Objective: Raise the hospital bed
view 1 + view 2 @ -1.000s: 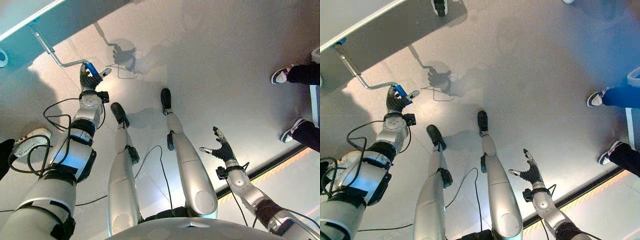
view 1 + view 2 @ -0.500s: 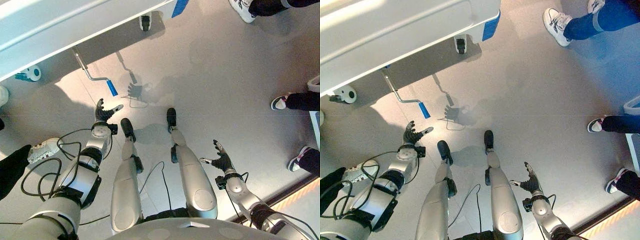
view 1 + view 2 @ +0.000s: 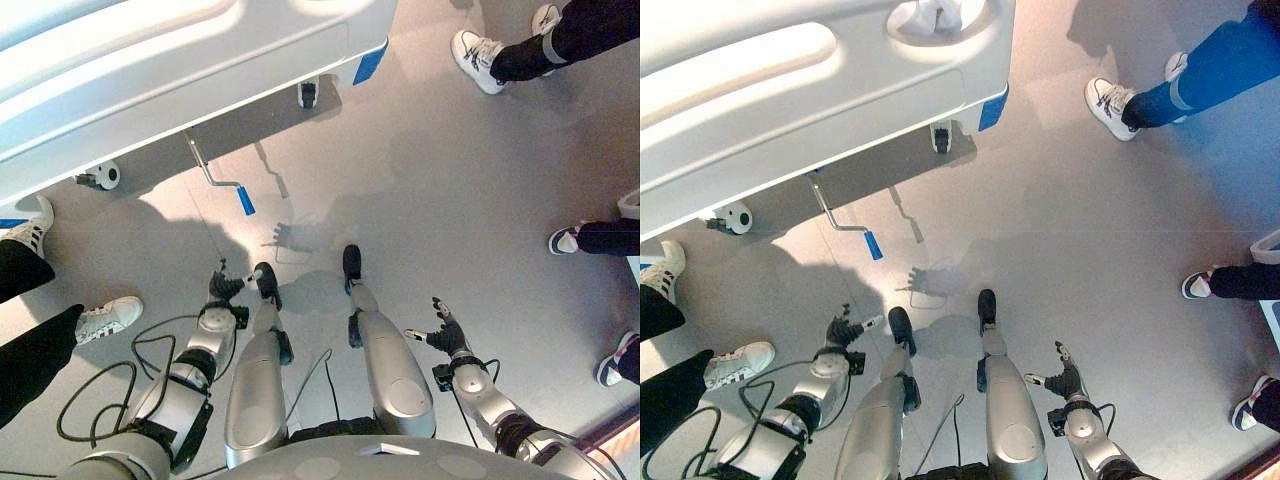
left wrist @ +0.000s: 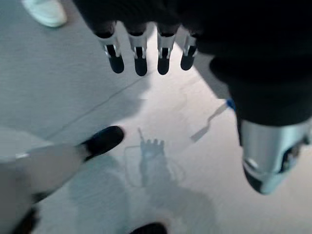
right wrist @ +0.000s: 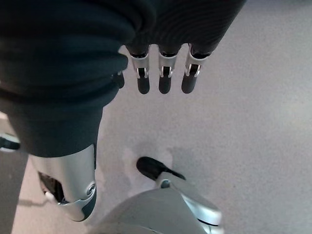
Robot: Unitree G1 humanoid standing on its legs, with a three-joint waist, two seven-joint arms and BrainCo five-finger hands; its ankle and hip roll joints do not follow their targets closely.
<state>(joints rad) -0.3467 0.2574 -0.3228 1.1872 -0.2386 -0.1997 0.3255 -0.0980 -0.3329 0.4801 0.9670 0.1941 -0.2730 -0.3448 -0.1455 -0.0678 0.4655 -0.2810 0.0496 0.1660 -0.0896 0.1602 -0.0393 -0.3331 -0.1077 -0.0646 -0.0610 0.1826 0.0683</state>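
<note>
The white hospital bed (image 3: pixel 150 70) spans the upper left, its foot end toward me. A bent metal crank with a blue handle (image 3: pixel 245 200) hangs from under it, free of any hand; the same blue handle (image 3: pixel 873 245) shows in the right eye view. My left hand (image 3: pixel 225 288) is open, well below and apart from the crank, fingers straight (image 4: pixel 139 51). At the lower right my right hand (image 3: pixel 443 333) hangs open over bare floor, holding nothing (image 5: pixel 163 78).
Bed castors (image 3: pixel 103 176) (image 3: pixel 307 94) rest on the grey floor. People's legs and shoes stand around: at the left (image 3: pixel 100 318), upper right (image 3: pixel 478 55) and right edge (image 3: pixel 575 238).
My left hand has drawn back from the blue crank handle, open. The view has pulled up and away, so more of the bed and people show.
</note>
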